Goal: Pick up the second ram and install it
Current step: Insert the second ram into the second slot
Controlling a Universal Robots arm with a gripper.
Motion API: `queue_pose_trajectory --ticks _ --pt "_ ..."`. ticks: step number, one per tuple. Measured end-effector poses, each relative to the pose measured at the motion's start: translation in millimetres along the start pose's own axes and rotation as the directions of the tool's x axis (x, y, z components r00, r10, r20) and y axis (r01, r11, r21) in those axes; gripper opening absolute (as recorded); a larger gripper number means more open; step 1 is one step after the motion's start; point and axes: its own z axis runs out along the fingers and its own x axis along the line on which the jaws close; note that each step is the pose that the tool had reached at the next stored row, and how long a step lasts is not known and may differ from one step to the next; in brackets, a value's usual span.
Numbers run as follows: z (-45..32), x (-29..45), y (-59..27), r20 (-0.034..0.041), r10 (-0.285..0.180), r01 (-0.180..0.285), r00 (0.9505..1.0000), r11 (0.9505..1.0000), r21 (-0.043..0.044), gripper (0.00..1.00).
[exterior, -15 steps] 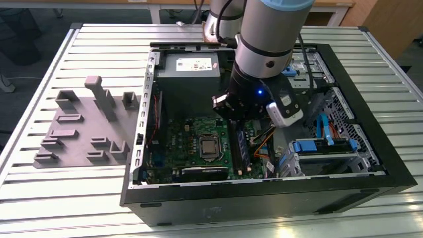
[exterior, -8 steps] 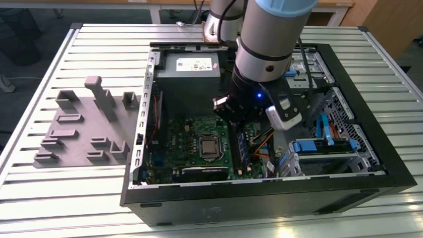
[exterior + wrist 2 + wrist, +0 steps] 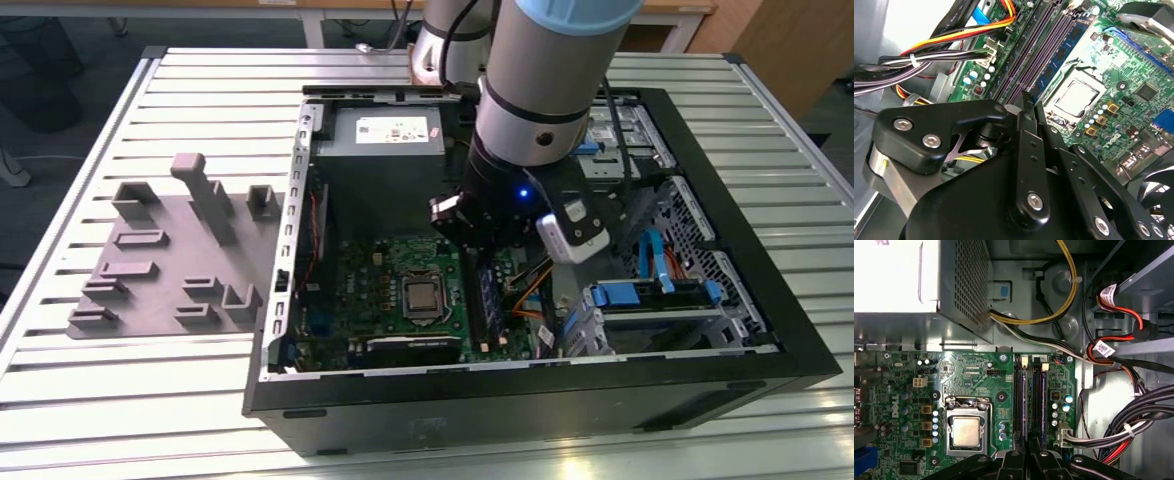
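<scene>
My gripper hangs inside the open computer case, low over the motherboard's long black memory slots. In the first wrist view the gripper stands directly above those slots, its fingers drawn close together. A thin dark edge between them looks like the second ram, held edge-on and in line with the slots. In the second wrist view the gripper points at the same slots, and its linkage hides most of the ram.
The processor socket lies beside the slots. Cable bundles run along their other side. The power supply stands at the back of the case and a blue-clipped drive cage at the exterior view's right. A grey fixture plate lies outside.
</scene>
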Motion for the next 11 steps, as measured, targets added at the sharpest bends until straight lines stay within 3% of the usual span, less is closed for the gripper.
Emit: queue_pose_trajectory --ticks 8,11 --pt "4.5 -0.2 -2.3 0.0001 0.006 -0.006 1.0000 1.0000 -0.0002 0.14" --pt "8.6 -0.3 -2.4 0.0004 0.031 -0.031 0.9995 0.9995 -0.0011 0.14"
